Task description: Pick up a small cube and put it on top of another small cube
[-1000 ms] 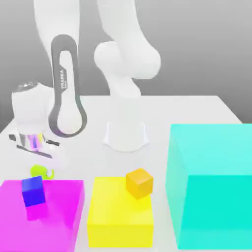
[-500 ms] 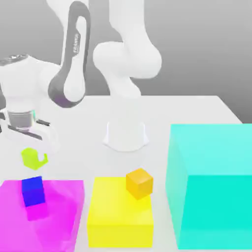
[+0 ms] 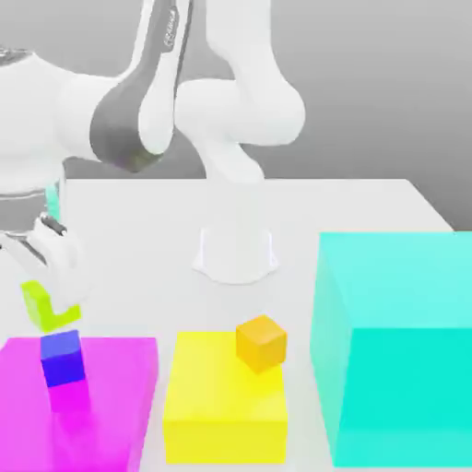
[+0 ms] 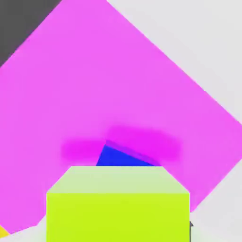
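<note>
The small cube (image 3: 41, 305), tiny and lime yellow-green, hangs tilted in the air with my gripper (image 3: 46, 293) shut on it. It is just above and slightly to the exterior view's left of the other small cube (image 3: 63, 358), which is deep blue and rests on the large magenta block (image 3: 115, 396). A narrow gap separates the two cubes. In the hand view the lime cube (image 4: 118, 208) sits close to the camera and covers most of the blue cube (image 4: 124, 158), which lies on the magenta block (image 4: 118, 80).
A yellow block (image 3: 224, 406) with a small orange cube (image 3: 261, 343) on it stands beside the magenta block. A big cyan block (image 3: 396, 341) fills the exterior view's right. The arm's white base (image 3: 235, 253) stands mid-table behind them.
The gripper has lifted the lime cube off the table and carried it toward the exterior view's left, ending over the blue cube. The arm swung up and leftward.
</note>
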You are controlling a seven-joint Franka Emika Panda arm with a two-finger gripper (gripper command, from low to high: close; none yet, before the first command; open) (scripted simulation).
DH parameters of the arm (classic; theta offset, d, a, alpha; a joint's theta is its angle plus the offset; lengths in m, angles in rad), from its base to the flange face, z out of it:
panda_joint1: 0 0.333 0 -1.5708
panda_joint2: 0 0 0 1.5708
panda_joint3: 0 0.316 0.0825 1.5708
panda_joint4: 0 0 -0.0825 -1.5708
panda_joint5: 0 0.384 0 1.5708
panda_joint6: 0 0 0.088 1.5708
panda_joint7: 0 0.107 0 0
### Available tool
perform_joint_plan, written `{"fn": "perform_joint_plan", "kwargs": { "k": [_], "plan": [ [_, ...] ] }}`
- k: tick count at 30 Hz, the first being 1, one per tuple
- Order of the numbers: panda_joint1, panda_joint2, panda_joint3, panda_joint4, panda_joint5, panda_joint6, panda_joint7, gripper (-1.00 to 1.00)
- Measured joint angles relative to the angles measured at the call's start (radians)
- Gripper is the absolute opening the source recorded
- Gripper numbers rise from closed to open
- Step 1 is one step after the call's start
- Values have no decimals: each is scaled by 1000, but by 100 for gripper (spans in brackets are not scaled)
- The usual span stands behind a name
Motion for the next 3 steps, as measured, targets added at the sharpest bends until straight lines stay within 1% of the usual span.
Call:
{"fn": "perform_joint_plan", "kwargs": {
  "k": [3],
  "plan": [
    [0,0,0,0,0,0,0,100]
  ]
}}
